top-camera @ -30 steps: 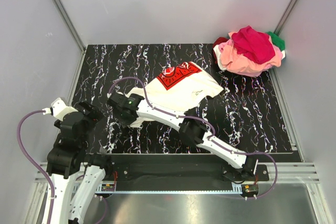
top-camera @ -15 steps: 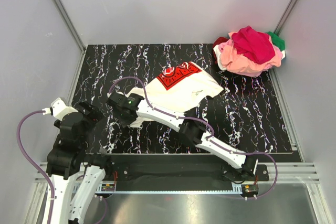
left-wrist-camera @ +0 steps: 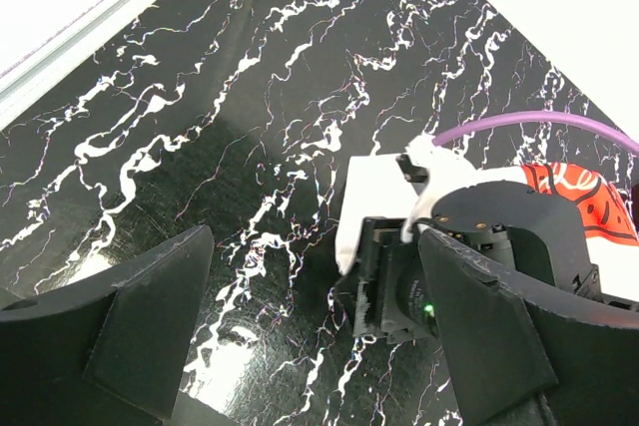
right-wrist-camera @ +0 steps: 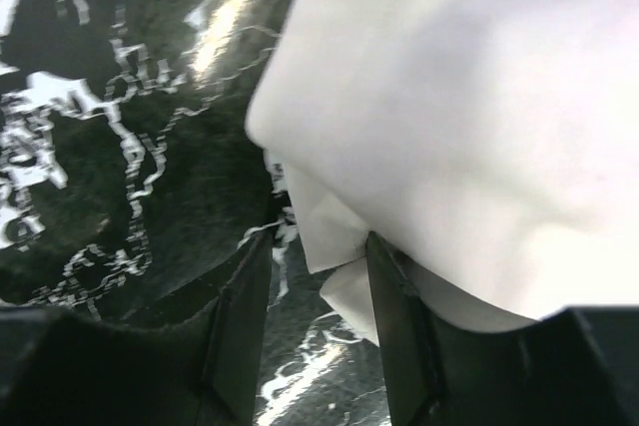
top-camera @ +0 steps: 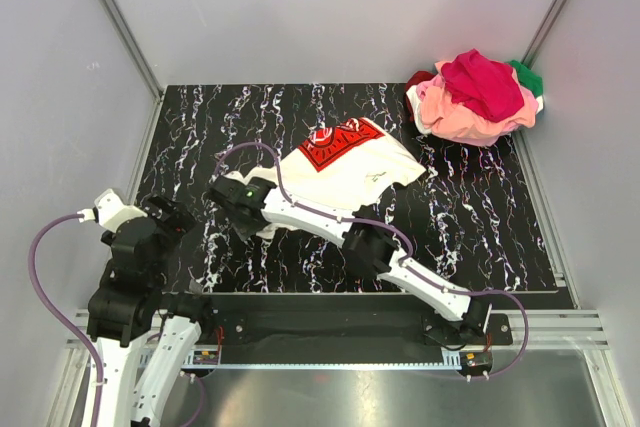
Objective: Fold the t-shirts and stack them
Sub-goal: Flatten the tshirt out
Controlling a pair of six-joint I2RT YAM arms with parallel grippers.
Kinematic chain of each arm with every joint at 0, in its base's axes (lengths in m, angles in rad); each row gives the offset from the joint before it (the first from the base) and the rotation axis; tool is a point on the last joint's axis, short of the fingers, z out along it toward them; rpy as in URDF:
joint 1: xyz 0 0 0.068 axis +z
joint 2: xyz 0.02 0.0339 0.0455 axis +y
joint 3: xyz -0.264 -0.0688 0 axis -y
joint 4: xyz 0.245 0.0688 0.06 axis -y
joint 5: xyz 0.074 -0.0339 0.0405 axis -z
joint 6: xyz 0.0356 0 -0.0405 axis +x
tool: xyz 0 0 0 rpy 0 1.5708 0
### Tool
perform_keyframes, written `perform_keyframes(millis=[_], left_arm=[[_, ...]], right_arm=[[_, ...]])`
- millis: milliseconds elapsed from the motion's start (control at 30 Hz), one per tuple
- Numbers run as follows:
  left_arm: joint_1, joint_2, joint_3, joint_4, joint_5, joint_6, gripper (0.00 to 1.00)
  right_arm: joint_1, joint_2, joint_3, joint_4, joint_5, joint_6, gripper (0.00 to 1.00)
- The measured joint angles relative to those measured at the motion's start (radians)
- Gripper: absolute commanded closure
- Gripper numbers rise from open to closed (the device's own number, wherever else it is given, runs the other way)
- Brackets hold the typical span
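one white tee (top-camera: pixel 350 169) lies spread and a little skewed in the middle of the table (top-camera: pixel 480 217), its red logo (top-camera: pixel 335 142) toward the top of the frame. the other tees (top-camera: pixel 478 97) sit heaped in the upper right corner, well apart from it.

the right fingers (top-camera: pixel 240 219) are down at the tee's lower left corner. the right wrist view shows them parted, with the folded hem lying in the gap against one pad and table visible beside it, so nothing is pinched yet. the left fingers (top-camera: pixel 178 215) hang spread wide and released at the lower left of the frame, near that same corner but off the cloth, grasping nothing.

the step in hand looks like taking hold for the first fold of the white tee; no stacking has begun. the next move likely calls for closing on the hem deep enough to catch both layers, then lifting low and drawing the corner across toward the opposite side. a shallow bite could let the soft cloth slip out.
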Motion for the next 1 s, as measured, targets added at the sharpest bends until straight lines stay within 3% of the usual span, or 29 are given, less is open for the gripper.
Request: perform_keyframes(millis=[133,333,367,467,833,1000], left_arm=[[0.0,0.0,0.0,0.0,0.0,0.001,0.09],[0.0,0.003,-0.002,0.002,0.0,0.005,0.09],[0.0,0.003,-0.004,0.005,0.0,0.006,0.09],[0.0,0.006,-0.011,0.01,0.001,0.008,0.09],[0.003,0.031,-0.014,0.031,0.022,0.025,0.11],[0.003,0.063,-0.015,0.052,0.075,0.051,0.15]], right_arm=[[-0.011,0.015,0.029,-0.028,0.033,-0.004,0.6],[-0.018,0.043,0.068,-0.048,0.052,-0.006,0.83],[-0.018,0.043,0.065,-0.046,0.058,-0.007,0.91],[-0.018,0.042,0.058,-0.042,0.066,-0.011,1.0],[-0.046,0.015,0.086,-0.131,0.065,-0.029,1.0],[-0.174,-0.185,0.0,-0.2,0.08,-0.035,1.0]])
